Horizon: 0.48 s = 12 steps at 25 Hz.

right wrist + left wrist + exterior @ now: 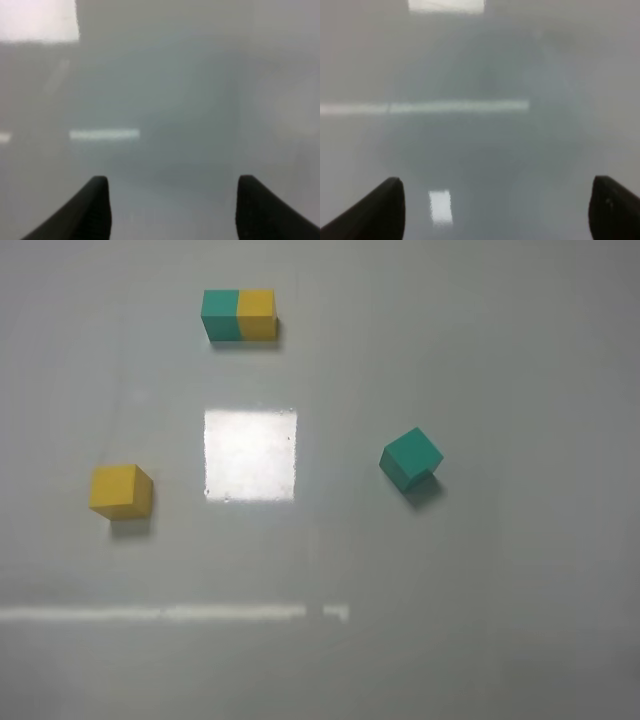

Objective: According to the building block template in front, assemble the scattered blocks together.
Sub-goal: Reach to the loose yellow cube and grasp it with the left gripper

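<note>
The building block template (239,315) is a teal-and-yellow joined bar at the far side of the grey table, teal half on the left. The loose yellow cube (120,491) sits at the left. The loose teal-green cube (410,459) sits at the right, turned at an angle. Neither arm shows in the exterior high view. My left gripper (495,207) is open and empty, with only bare table between its dark fingertips (380,207). My right gripper (172,200) is open and empty over bare table. No block shows in either wrist view.
A bright square glare patch (250,454) lies on the table between the two loose cubes. A bright reflected stripe (150,613) runs across the near left of the table.
</note>
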{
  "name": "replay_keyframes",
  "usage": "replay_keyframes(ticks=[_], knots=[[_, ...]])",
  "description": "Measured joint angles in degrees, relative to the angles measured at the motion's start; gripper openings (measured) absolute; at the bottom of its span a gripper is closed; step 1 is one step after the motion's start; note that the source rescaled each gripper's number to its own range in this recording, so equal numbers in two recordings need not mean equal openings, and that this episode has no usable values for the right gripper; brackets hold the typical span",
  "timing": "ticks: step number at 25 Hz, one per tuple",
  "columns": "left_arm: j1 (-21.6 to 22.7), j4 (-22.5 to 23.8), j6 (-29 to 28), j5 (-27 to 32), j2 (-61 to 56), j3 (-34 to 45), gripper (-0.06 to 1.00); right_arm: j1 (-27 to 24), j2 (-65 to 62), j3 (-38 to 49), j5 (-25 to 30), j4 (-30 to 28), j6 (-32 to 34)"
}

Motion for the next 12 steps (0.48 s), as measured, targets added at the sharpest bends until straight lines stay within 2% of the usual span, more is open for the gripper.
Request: replay_keyframes(ticks=[12], knots=[[0.00,0.00,0.14,0.00,0.00,0.00,0.73,0.00,0.00,0.00,0.00,0.00,0.00]])
